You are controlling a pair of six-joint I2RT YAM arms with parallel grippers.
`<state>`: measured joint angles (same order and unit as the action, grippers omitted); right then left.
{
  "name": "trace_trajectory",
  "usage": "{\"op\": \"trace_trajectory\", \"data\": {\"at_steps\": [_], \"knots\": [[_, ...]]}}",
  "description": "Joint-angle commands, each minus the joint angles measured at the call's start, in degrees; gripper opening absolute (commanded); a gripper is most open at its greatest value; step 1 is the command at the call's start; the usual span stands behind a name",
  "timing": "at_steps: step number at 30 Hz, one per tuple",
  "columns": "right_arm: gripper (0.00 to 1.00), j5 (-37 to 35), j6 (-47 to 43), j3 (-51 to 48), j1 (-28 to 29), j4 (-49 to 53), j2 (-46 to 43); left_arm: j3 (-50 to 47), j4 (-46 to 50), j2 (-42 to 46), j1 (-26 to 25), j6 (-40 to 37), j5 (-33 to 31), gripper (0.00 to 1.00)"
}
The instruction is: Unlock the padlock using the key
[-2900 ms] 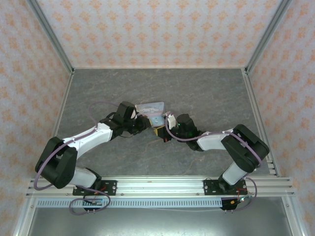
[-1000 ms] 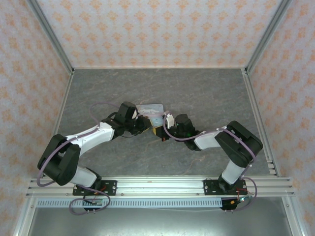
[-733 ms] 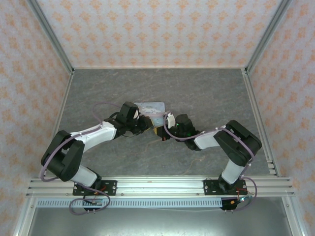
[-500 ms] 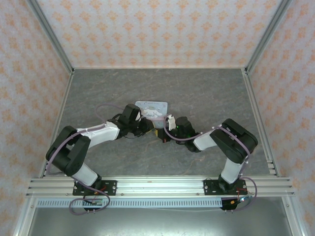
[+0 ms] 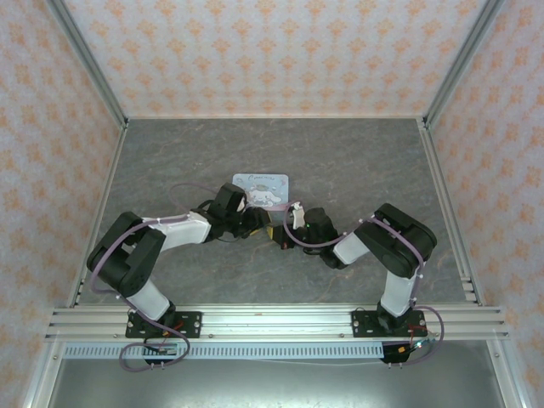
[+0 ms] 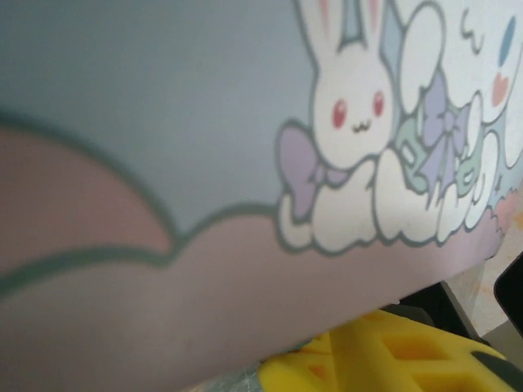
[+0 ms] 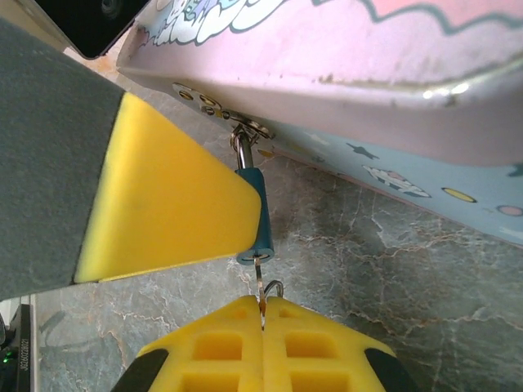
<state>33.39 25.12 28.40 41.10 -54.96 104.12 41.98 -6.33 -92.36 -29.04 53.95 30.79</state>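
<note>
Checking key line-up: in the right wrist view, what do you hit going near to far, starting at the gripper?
right gripper, shut on the key → padlock → shackle → hasp → cartoon-printed tin

Only the printed serial on the black device at the lower left edge of the right wrist view gives you text, a number, a brand or a sign you can read. The tin bears cartoon print: in the left wrist view its lid has a white rabbit with red eyes and a purple bow, and in the right wrist view its side wall has small stars. From the top camera, any marks on the lid are too small to read.
</note>
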Motion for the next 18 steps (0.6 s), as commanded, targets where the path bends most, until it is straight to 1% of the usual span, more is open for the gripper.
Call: {"op": "trace_trajectory", "data": {"at_steps": [1,5,10,14,16,18], "knots": [[0.00,-0.4,1.0,-0.4,0.3,-3.3,0.1,-0.4,2.3,3.9,0.2,-0.9,-3.5,0.51],[0.00,0.2,2.5,0.2,0.4,-2.2,0.1,-2.6,2.6,7.7,0.5,0.1,-5.8,0.57],[0.00,0.1,6.2,0.2,0.5,-2.9,0.0,-7.9,-1.7,13.5,1.2,3.4,-8.9,0.65],[0.00,0.3,9.8,0.4,0.5,-3.6,-0.3,-14.5,-11.4,17.6,1.2,9.3,-11.6,0.69],[0.00,0.3,11.6,0.6,0.5,-3.5,-0.7,-17.6,-17.1,18.7,1.2,12.2,-12.4,0.69],[0.00,0.4,13.4,0.9,0.5,-3.5,-1.1,-19.5,-20.9,19.1,1.1,13.7,-12.4,0.68]]}}
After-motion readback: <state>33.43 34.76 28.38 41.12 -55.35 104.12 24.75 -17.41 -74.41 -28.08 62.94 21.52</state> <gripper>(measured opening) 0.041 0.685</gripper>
